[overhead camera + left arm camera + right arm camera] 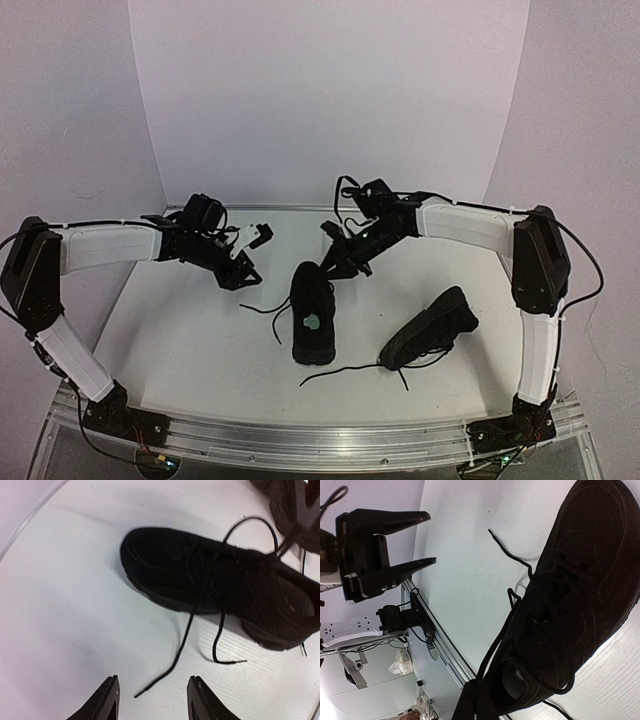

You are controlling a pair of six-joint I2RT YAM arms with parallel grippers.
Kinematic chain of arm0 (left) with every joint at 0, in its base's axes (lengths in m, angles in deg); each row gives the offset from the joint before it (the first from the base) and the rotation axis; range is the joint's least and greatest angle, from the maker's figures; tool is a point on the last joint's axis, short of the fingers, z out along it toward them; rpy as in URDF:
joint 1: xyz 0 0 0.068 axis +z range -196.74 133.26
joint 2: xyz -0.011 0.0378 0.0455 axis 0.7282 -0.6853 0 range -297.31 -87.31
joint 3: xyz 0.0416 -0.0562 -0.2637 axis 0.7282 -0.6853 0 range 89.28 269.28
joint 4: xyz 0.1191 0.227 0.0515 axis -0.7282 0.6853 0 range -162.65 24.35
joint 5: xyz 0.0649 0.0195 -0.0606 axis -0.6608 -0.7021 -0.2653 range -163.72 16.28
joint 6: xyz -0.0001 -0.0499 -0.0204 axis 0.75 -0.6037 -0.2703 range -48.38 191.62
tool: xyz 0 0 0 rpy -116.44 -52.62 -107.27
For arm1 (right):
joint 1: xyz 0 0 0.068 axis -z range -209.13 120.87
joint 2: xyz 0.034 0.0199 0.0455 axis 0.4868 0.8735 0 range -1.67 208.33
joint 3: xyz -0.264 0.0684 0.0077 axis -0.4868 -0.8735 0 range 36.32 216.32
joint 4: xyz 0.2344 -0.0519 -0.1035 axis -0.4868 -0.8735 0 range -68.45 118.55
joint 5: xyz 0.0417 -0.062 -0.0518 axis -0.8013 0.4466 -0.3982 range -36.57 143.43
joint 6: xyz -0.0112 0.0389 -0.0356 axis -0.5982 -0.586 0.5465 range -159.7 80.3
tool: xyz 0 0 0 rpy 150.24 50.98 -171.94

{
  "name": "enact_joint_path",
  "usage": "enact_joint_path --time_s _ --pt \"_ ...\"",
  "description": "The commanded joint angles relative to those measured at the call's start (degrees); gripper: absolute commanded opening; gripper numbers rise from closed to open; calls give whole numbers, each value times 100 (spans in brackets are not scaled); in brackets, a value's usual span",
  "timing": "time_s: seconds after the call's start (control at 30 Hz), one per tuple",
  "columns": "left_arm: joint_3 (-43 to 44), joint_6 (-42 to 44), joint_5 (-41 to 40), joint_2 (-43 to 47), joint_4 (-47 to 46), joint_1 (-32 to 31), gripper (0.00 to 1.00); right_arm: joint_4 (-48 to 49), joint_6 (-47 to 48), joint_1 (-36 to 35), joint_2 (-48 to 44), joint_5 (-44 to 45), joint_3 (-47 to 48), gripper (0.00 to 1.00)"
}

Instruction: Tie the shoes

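One black shoe [312, 318] stands upright mid-table, a pale label in its opening. The other shoe [432, 328] lies tilted to its right, laces trailing forward. My right gripper [335, 265] is at the far end of the upright shoe, shut on a lace [501, 639] that rises taut from the shoe [580, 580] to the jaw tips [479, 684]. My left gripper [252, 255] hovers left of that shoe, open and holding nothing. In the left wrist view a loose lace [192, 625] ends on the table between its fingers [107, 700], touching neither; the gripper [153, 696] is short of the shoe [200, 580].
The white table [200, 340] ends at a metal rail [320, 440] along the near edge, by both arm bases. White backdrop walls close off the back and sides. A second lace end [220, 657] curls on the table beside the upright shoe.
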Motion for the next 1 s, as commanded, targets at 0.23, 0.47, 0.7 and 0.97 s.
enact_joint_path --time_s 0.23,0.47,0.7,0.97 --pt "955 1287 200 -1462 1390 -24 47 109 -19 -33 -53 112 119 0" --pt "1450 1533 125 -2044 1498 -24 52 100 -57 -34 -43 160 188 0" --pt "1619 1670 40 -2484 1659 -24 52 100 -131 -37 3 169 253 0" --pt "1593 1750 -380 -2732 1791 -175 48 91 -193 -34 105 243 320 0"
